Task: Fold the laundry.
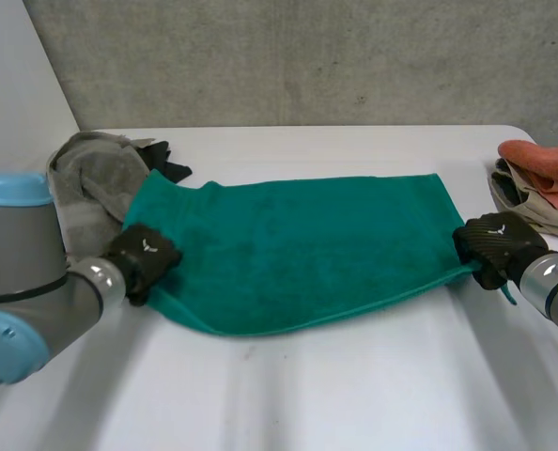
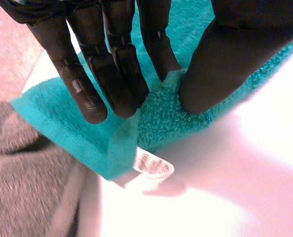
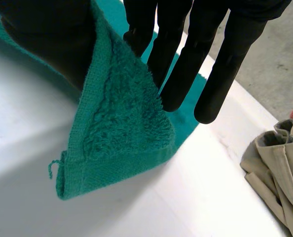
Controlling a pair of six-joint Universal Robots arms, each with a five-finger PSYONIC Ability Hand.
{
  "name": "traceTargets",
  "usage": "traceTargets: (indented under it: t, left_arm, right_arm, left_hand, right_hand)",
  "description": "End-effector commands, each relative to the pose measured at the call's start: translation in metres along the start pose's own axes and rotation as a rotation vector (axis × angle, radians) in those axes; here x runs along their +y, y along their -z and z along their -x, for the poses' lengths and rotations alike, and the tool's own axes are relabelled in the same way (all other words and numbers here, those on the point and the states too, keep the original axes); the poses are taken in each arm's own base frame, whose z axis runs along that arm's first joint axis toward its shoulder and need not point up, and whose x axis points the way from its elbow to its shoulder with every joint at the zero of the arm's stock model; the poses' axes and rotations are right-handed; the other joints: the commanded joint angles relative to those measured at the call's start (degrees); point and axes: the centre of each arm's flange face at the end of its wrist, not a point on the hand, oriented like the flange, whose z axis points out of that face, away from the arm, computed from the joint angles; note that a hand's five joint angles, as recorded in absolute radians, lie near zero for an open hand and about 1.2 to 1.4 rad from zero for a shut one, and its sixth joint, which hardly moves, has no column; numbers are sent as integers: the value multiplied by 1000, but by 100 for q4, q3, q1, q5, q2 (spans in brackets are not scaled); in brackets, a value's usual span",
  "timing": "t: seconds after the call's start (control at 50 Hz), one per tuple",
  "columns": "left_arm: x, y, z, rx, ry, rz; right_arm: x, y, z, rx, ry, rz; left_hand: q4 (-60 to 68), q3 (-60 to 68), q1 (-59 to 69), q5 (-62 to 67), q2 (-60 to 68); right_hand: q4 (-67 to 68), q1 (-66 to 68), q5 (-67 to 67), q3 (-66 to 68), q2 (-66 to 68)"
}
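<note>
A teal towel (image 1: 298, 249) lies spread across the middle of the white table (image 1: 354, 395). My left hand (image 1: 141, 256) sits at the towel's near left corner. In its wrist view the fingers (image 2: 114, 69) and thumb pinch a bunched fold of towel (image 2: 161, 118), with a white label (image 2: 154, 165) hanging off the corner beyond the fingertips. My right hand (image 1: 493, 246) is at the near right corner. There the thumb and fingers (image 3: 186, 64) pinch the towel's corner (image 3: 117, 143), which hangs lifted off the table.
A grey towel (image 1: 86, 178) with something black beside it lies bunched at the table's far left, touching the teal towel. At the right edge lies a pile of beige cloth (image 1: 533, 207) topped by orange cloth (image 1: 547, 164). A concrete wall stands behind.
</note>
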Motion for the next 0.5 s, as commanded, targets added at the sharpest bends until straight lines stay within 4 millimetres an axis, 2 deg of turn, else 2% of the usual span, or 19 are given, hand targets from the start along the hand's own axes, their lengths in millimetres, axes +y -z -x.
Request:
traceTargets:
  t: [0.02, 0.04, 0.1, 0.22, 0.28, 0.34, 0.4, 0.46, 0.5]
  left_arm:
    - [20, 37, -14, 56, 20, 125]
    - [23, 47, -17, 69, 28, 149]
    - [27, 59, -21, 83, 40, 176]
    - [40, 85, -36, 160, 77, 284]
    - [43, 108, -42, 238, 87, 396]
    - [41, 123, -42, 296, 93, 458]
    - [33, 117, -36, 268, 88, 401]
    - [22, 95, -23, 191, 80, 286]
    - [11, 73, -11, 109, 73, 190]
  right_arm:
    - [2, 23, -1, -69, 108, 134]
    - [3, 28, -3, -79, 129, 157]
    - [8, 42, -4, -151, 194, 239]
    - [21, 75, 6, -346, 206, 429]
    - [21, 83, -2, -364, 243, 439]
    - [21, 80, -10, -345, 297, 408]
    - [22, 72, -11, -331, 318, 387]
    - [21, 57, -8, -316, 288, 376]
    - [16, 42, -6, -281, 261, 347]
  left_hand:
    - [1132, 1184, 1376, 1335, 1186]
    - [1132, 1184, 1376, 1335, 1186]
    - [1132, 1184, 1376, 1335, 1186]
    - [1132, 1184, 1376, 1335, 1186]
    - [1132, 1184, 1376, 1335, 1186]
    - [1132, 1184, 1376, 1335, 1186]
    - [1132, 1184, 1376, 1335, 1186]
    - [1132, 1184, 1376, 1335, 1186]
    - [1132, 1184, 1376, 1335, 1186]
  right_hand:
    - [1117, 1500, 1152, 1158, 1227]
    - [1117, 1500, 1152, 1158, 1227]
    - [1117, 1500, 1152, 1158, 1227]
    - [1117, 1500, 1152, 1158, 1227]
    - [1117, 1500, 1152, 1158, 1227]
    - [1117, 1500, 1152, 1158, 1227]
    - [1117, 1500, 1152, 1158, 1227]
    - [1117, 1500, 1152, 1158, 1227]
    - [1117, 1500, 1152, 1158, 1227]
